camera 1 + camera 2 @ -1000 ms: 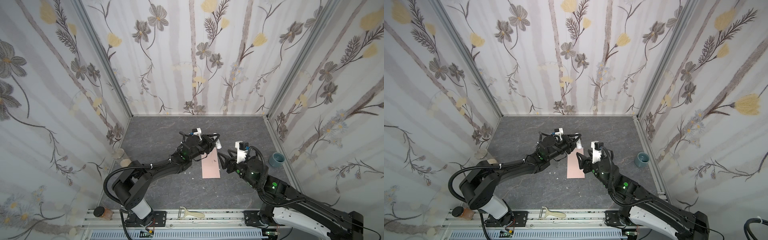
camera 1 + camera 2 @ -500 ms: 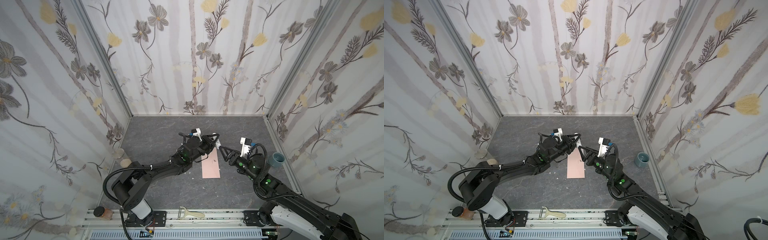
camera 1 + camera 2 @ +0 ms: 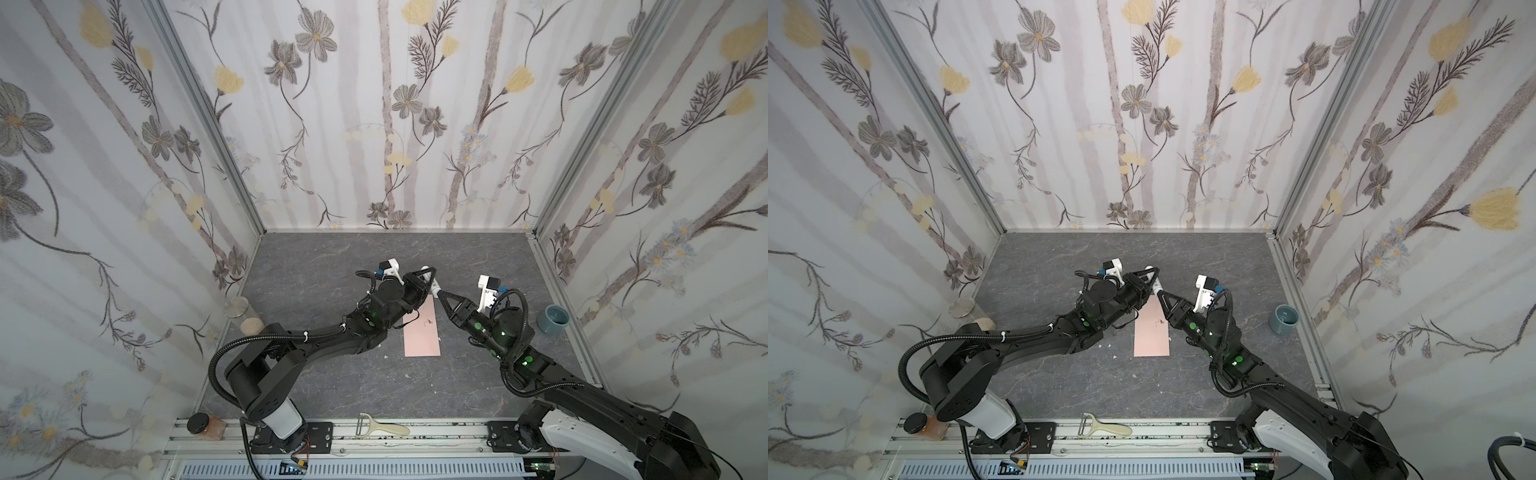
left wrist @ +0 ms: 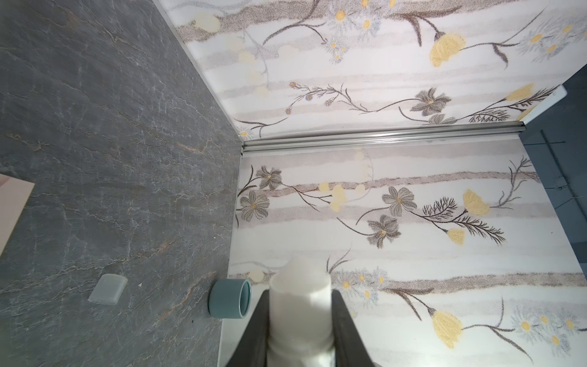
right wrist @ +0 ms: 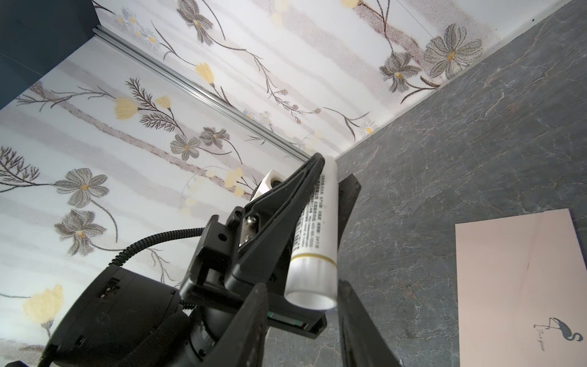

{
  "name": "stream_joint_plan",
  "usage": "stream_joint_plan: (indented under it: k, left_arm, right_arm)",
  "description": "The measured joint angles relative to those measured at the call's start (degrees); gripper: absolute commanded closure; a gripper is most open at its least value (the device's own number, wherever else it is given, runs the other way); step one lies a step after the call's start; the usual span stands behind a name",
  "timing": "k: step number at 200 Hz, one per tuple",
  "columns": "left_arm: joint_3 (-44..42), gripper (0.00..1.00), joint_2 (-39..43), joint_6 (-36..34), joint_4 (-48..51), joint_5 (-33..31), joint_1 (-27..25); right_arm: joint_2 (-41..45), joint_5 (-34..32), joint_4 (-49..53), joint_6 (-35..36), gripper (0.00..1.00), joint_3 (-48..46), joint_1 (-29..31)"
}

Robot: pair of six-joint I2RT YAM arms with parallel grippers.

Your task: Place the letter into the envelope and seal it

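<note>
In both top views, a pale pink rectangular paper envelope (image 3: 422, 332) lies flat on the dark grey stone-patterned tabletop (image 3: 332, 270), between the two black arms. The white letter shows nowhere. It may already be inside the envelope, but that cannot be told. At the envelope's far end the left gripper (image 3: 428, 280) is clamped on a small white glue-stick tube (image 3: 435, 289), holding it off the table, probably so that its base can be worked. The right gripper (image 3: 444, 296) meets the tube's end from the right. A blue-grey round cup (image 3: 554, 318) stands well apart at the right.

In the left wrist view, the tube sits gripped between both dark jaws with its rounded tip bare. A small translucent cap (image 4: 108, 289) lies on the table nearby.

In the right wrist view, the right gripper's fingers (image 5: 359, 324) stand partly apart on either side of the tube's flat base. A gap shows at one finger, so nothing is grasped yet. The gripper looks placed to twist that base before the flap is glued.
</note>
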State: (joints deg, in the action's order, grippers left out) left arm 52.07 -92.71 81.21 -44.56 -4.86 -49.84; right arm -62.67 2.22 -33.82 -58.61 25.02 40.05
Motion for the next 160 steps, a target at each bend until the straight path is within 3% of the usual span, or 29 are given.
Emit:
stream_joint_plan:
  k: [38, 102, 160]
  left_arm:
    - [0.37, 1.0, -0.46, 0.0, -0.24, -0.33, -0.46]
    - [0.57, 1.0, -0.68, -0.02, -0.61, -1.05, -0.57]
    - [0.57, 1.0, -0.85, 0.87, -2.49, -1.9, -0.55]
  right_arm:
    - [-0.52, -0.72, -0.37, -0.5, 0.64, -0.22, 0.0]
    - [-1.51, -1.14, -0.5, -0.48, 0.81, 0.15, 0.0]
    - [-0.9, -4.22, 8.33, 5.03, 0.86, 5.25, 1.27]
